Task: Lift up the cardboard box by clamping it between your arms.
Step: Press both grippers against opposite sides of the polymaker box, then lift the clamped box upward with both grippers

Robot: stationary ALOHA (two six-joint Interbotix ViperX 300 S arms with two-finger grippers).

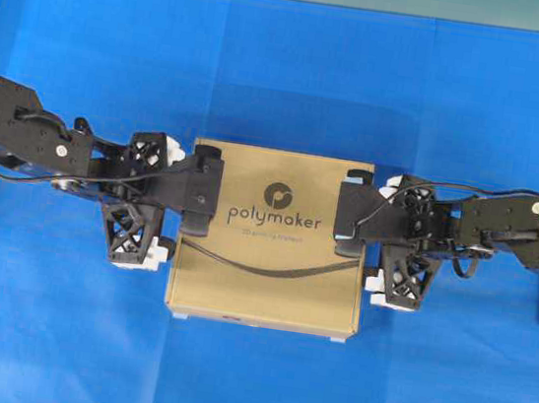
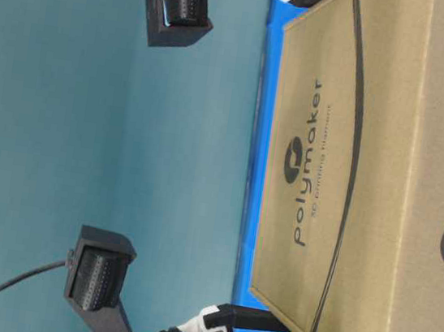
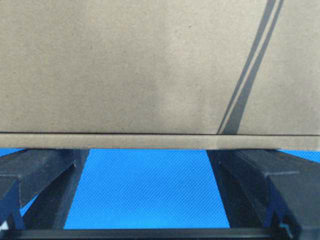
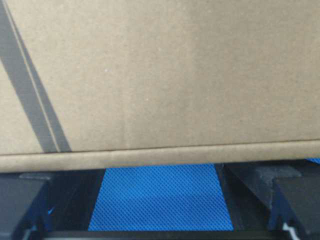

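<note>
Both spread grippers, left [image 1: 171,208] and right [image 1: 377,234], flank the cardboard box [image 1: 266,281] edges.

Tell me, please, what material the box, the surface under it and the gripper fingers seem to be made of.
The cardboard box: matte tan cardboard with a fibrous grain, dark printed lettering and a folded bottom edge. The blue surface under it: probably textured mat or cloth, since both wrist views show a fine dotted weave. The left gripper and right gripper: black lattice-framed fingers, likely moulded or printed plastic, matte.
</note>
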